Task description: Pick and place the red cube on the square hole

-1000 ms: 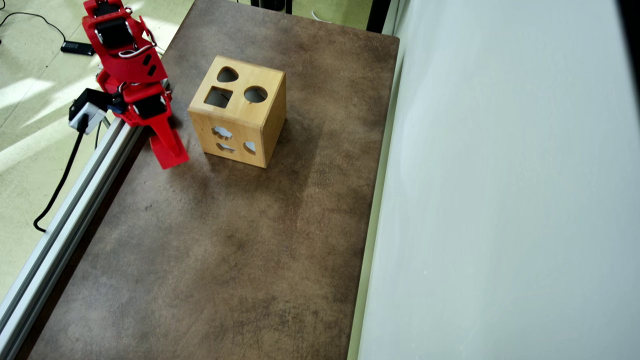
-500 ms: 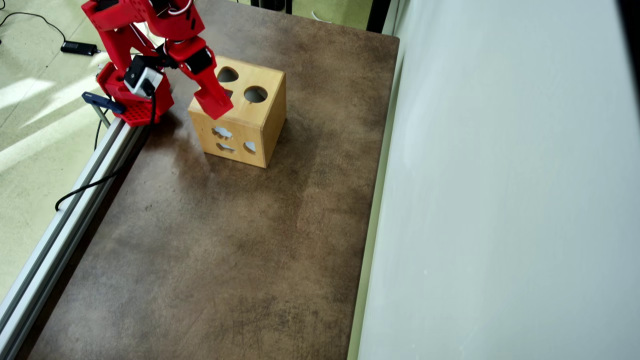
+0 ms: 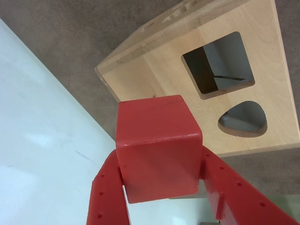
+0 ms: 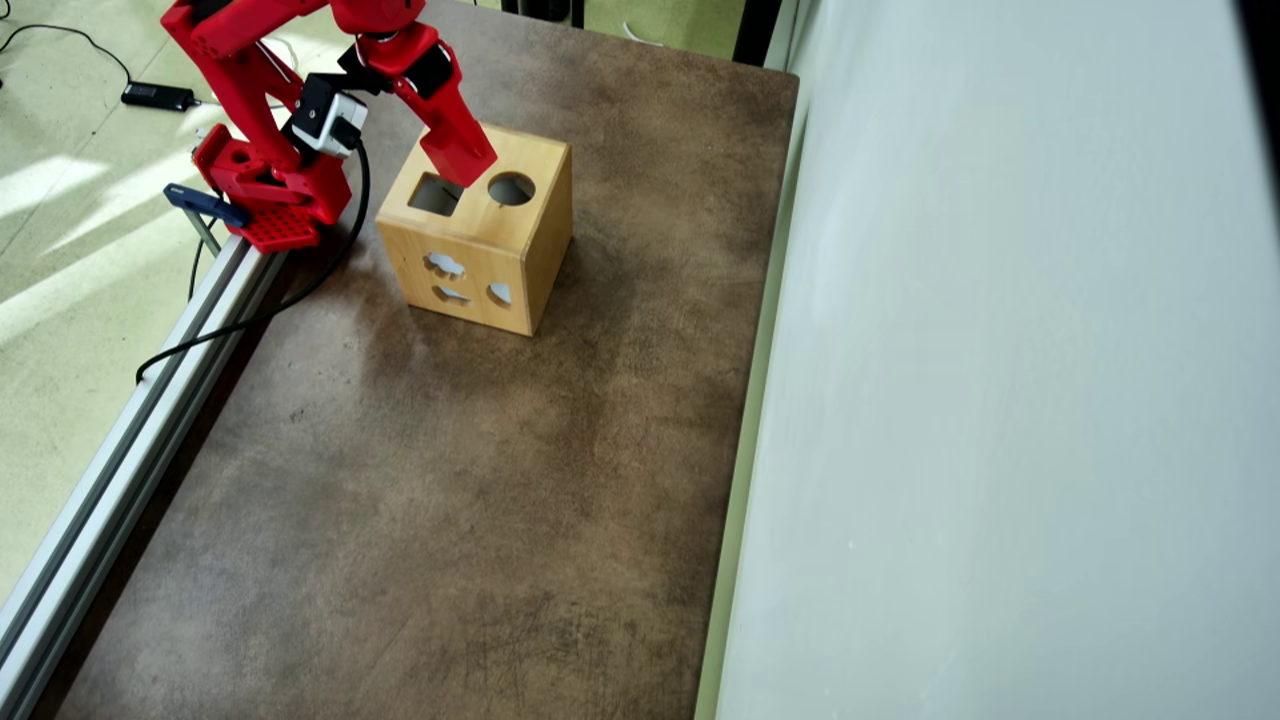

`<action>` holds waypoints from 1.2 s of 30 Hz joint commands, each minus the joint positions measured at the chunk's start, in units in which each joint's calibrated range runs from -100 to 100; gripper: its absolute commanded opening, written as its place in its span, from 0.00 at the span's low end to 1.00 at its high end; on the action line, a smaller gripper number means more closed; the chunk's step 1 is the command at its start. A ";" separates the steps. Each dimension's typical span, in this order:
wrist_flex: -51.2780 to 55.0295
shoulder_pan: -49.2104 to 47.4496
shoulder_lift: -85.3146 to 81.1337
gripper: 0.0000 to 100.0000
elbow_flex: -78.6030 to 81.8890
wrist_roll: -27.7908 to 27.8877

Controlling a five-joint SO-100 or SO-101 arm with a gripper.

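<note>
In the wrist view the red cube (image 3: 159, 150) fills the lower middle, and my gripper (image 3: 159, 161) is shut on it with one red finger (image 3: 108, 197) on each side. Beyond it lies the top of the wooden box (image 3: 154, 70), with the square hole (image 3: 218, 65) up and to the right of the cube. The teardrop cut-out (image 3: 243, 119) sits below that hole. In the overhead view my gripper (image 4: 460, 160) hangs over the back of the box top (image 4: 520, 225), just behind the square hole (image 4: 436, 194). There the cube cannot be told from the red fingers.
A round cut-out (image 4: 511, 188) lies right of the square hole in the overhead view. An aluminium rail (image 4: 120, 470) runs along the table's left edge, with the arm's base (image 4: 270, 195) and a black cable (image 4: 250, 320) beside it. A pale wall (image 4: 1000, 400) borders the brown table (image 4: 450, 500) on the right.
The arm swung from the table left of the box up over the box top. It then shifted from the front-left corner toward the back, uncovering the square hole.
</note>
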 commanded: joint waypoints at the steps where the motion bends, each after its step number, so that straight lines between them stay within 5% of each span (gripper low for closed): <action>1: 0.49 -0.35 -2.12 0.01 -0.95 0.39; 14: 0.49 -0.05 -1.36 0.01 -0.86 8.55; 36: 0.49 -0.35 -2.29 0.01 10.32 11.38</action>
